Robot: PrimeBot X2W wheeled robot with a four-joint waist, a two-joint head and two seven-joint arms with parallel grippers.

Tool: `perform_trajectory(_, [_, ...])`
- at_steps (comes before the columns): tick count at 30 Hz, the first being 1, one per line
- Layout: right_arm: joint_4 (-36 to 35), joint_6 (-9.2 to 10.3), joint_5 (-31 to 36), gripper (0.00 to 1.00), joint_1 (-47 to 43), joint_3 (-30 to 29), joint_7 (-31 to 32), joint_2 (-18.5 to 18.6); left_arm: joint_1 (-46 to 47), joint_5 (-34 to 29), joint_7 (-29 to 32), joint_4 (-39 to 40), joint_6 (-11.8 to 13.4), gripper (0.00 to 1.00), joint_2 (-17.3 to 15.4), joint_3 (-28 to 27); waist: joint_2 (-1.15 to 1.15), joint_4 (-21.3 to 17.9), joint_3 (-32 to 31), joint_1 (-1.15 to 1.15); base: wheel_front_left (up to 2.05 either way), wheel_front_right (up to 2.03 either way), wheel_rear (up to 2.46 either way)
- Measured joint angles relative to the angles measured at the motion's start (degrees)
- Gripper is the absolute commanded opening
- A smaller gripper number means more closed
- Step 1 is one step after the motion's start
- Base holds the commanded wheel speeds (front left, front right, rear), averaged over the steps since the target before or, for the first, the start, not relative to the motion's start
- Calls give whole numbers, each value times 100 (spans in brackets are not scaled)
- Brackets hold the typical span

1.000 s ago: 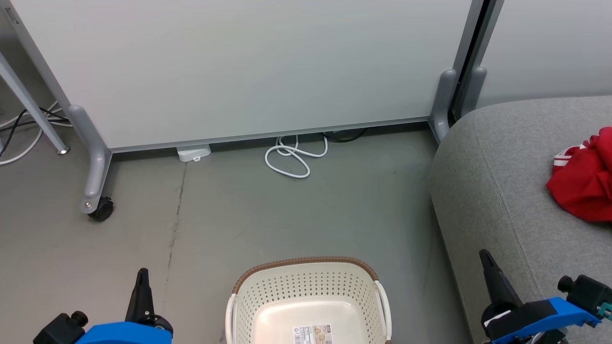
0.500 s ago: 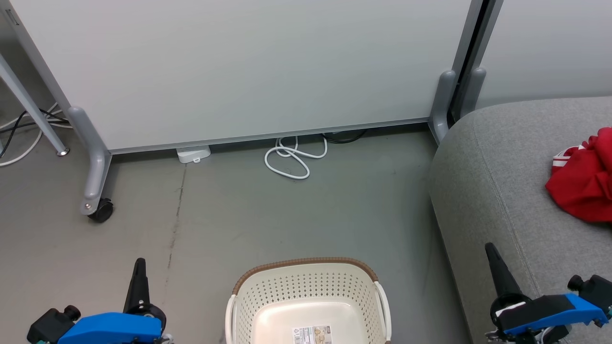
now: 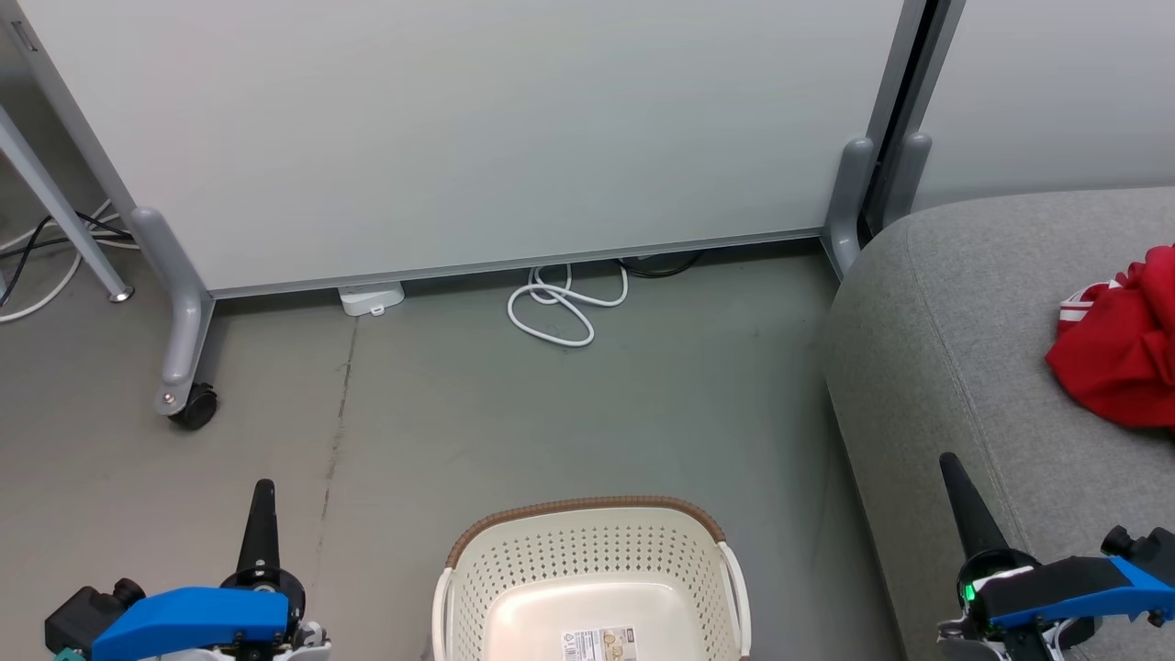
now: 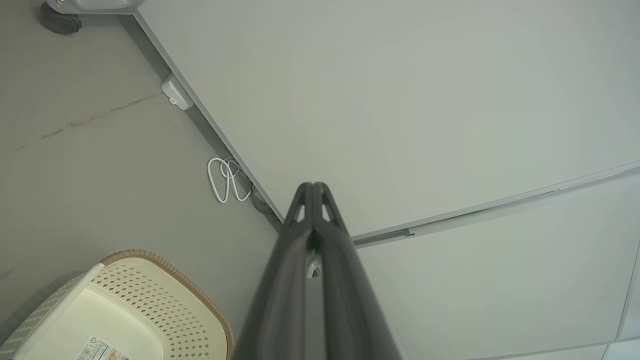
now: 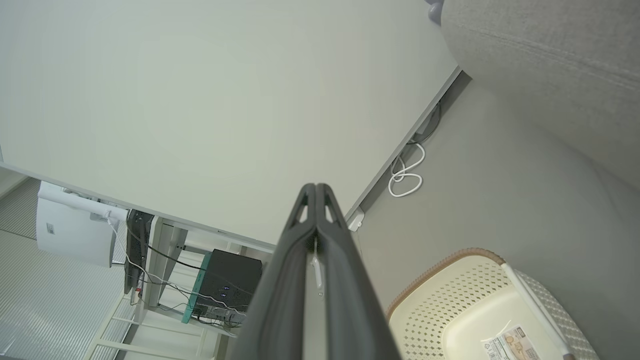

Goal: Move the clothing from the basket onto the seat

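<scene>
The clothing (image 3: 1115,358) lies on the seat (image 3: 936,349) at three o'clock, the basket (image 3: 587,510) at six. Left gripper (image 3: 263,488) and right gripper (image 3: 949,466) are squeezed tight, holding nothing.

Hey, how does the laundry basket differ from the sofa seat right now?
The basket is cream perforated plastic with a brown rim; the seat is grey fabric. The basket is much smaller than the seat. The basket's visible part holds just a paper label; the seat carries red clothing. Both have rounded edges.
</scene>
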State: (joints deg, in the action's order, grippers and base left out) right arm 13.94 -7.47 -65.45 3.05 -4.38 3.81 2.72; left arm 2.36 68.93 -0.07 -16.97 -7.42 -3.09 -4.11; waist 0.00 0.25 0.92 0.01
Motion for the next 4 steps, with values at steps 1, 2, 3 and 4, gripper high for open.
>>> perform_trajectory(1, [0, 0, -65, 0, 1, -7, 15, 0, 11, 52, 13, 7, -1, 0, 0, -8, 0, 0, -1, 0, 0, 0, 0])
perform_trajectory(2, [0, 0, -123, 0, 3, -10, 16, 0, 20, 99, 44, 14, 0, 0, 0, -13, 0, -1, -3, 0, 0, 0, 0])
perform_trajectory(3, [0, 0, -176, 0, 6, -14, 19, 0, 25, 145, 51, 21, -1, 0, 1, -18, 0, -1, -4, 0, 0, 0, 0])
perform_trajectory(4, [1, 0, -227, 0, 15, -21, 22, 0, 32, 198, 57, 24, -1, 0, 2, -24, 0, -2, -5, 0, 0, 0, 0])
